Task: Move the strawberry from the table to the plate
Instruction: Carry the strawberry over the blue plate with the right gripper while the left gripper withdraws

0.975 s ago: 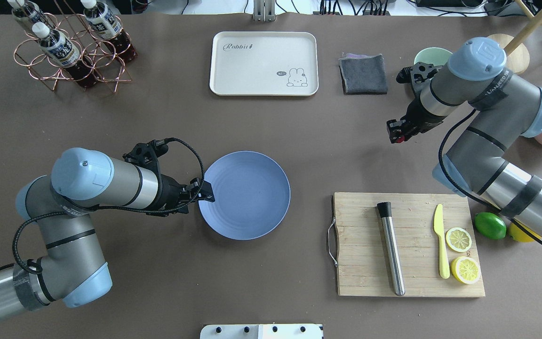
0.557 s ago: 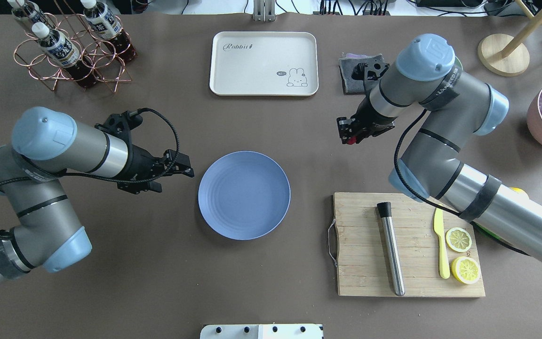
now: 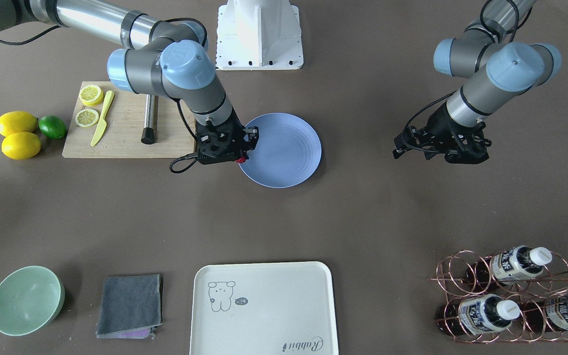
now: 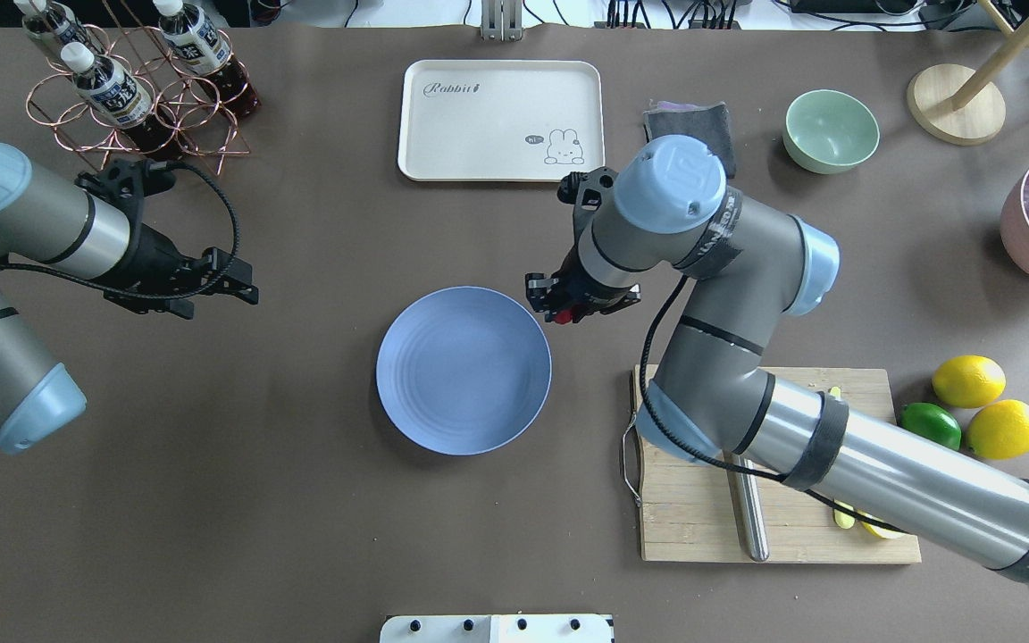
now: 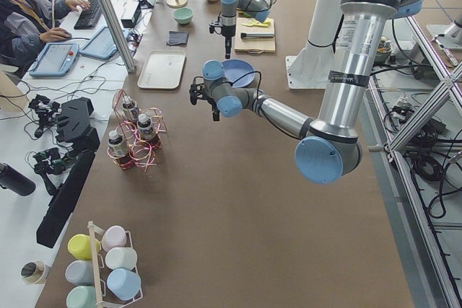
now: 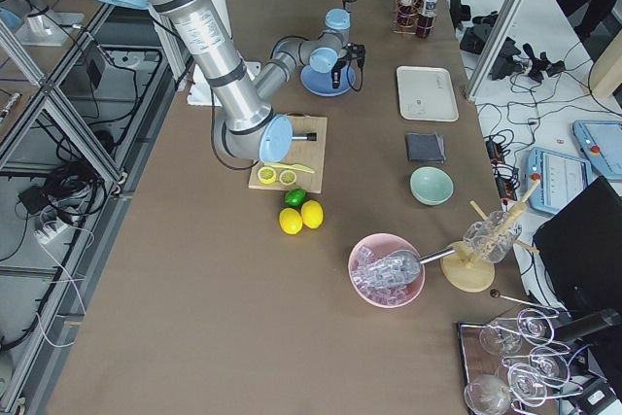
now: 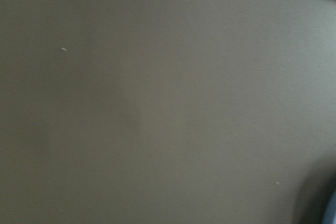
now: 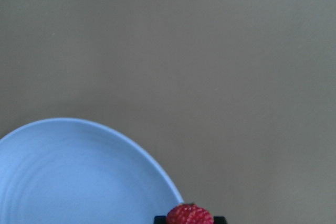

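Observation:
The strawberry (image 4: 564,315) is a small red berry pinched in my right gripper (image 4: 565,312), which hangs just off the upper right rim of the light blue plate (image 4: 464,371) on the table (image 4: 300,500). From the right wrist, the strawberry (image 8: 189,215) sits at the bottom edge, right beside the plate's rim (image 8: 131,150). In the front-facing view the right gripper (image 3: 241,157) stands at the plate's (image 3: 284,148) edge. My left gripper (image 4: 245,279) is open and holds nothing, well to the left of the plate.
A wooden cutting board (image 4: 693,527) with a metal muddler (image 4: 751,527) lies under my right arm. Two lemons (image 4: 968,380) and a lime (image 4: 930,424) are beside it. At the back are a cream tray (image 4: 501,121), a mint bowl (image 4: 831,131) and a bottle rack (image 4: 135,89).
My right arm has swept left from the far right side to the plate's rim, carrying the strawberry. My left arm has drawn back to the left, away from the plate.

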You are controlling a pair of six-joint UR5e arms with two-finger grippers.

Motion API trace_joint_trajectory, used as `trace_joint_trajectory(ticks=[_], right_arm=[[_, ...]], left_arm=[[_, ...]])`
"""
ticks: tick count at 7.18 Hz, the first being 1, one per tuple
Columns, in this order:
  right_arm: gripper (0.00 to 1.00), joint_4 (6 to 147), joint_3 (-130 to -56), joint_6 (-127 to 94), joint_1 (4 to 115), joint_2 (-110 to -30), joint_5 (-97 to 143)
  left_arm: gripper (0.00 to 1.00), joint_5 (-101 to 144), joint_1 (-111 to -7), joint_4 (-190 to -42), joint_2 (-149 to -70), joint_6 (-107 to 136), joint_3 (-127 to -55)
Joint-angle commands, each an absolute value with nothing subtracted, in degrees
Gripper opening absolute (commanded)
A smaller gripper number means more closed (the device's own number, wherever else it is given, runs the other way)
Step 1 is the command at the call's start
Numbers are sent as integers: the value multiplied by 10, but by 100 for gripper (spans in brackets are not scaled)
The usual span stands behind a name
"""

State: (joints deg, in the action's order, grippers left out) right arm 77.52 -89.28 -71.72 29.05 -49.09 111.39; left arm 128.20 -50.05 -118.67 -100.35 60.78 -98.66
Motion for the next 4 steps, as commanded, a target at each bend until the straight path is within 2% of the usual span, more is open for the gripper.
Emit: trace_joint_trajectory(ticks=[1, 4], right_arm=[[0, 784, -886, -767, 230, -463, 1046], [0, 778, -832, -790, 224, -426, 1041]], left_arm=[[97, 1289, -515, -1179, -981, 562, -984], [97, 1289, -516, -1179, -980, 561, -983]])
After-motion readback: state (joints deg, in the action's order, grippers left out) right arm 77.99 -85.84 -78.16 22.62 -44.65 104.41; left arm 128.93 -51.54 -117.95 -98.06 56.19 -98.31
